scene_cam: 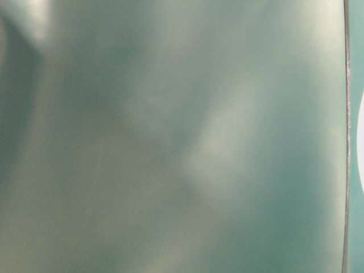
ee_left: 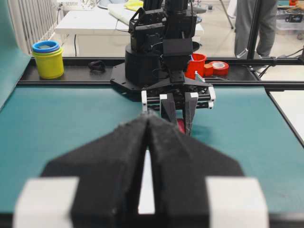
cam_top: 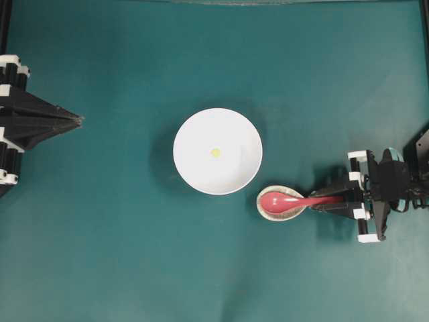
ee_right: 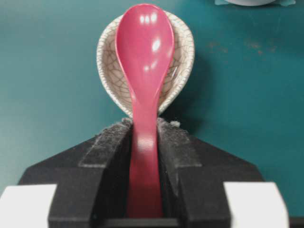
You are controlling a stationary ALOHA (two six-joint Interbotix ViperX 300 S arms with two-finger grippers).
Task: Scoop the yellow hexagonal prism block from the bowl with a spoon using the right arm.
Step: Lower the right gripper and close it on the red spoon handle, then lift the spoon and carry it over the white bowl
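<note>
Right claw (ee_right: 145,142) clamps spoon (ee_right: 145,61) handle; scoop rests in speckled dish (ee_right: 183,61) beside the white bowl. Yellow block (cam_top: 215,152) sits mid-bowl (cam_top: 194,174), table center. Left claw (cam_top: 75,121) closed, idle. Risk: narrow grip, spoon may twist on lifting.

No legible text, label, brand, number or sign on anything in any view, except printed lettering on an item in the background beyond the table.

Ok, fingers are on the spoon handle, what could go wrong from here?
The spoon rests in the small crackled dish, so lifting might drag or tip the dish. The right gripper holds the handle along most of its length, but the scoop may still droop. The yellow block is tiny and could skid away in the bowl.
</note>
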